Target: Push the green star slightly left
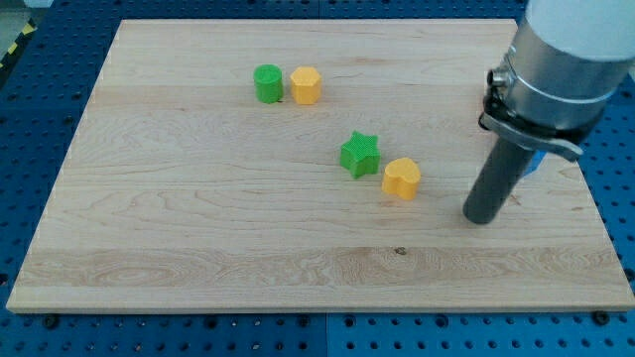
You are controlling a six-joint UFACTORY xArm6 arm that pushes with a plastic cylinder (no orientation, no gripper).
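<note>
The green star point(359, 155) lies near the middle of the wooden board point(198, 238). A yellow heart-shaped block point(402, 178) sits just to its lower right, almost touching it. My tip point(481, 217) rests on the board to the view's right of both, about a block's width right of the yellow heart and a little lower than the star. Part of a blue block point(536, 162) shows behind the rod.
A green cylinder point(267, 83) and a yellow hexagonal block point(306, 85) stand side by side toward the view's top left of the star. The board's right edge point(595, 213) is close to my tip. Blue pegboard surrounds the board.
</note>
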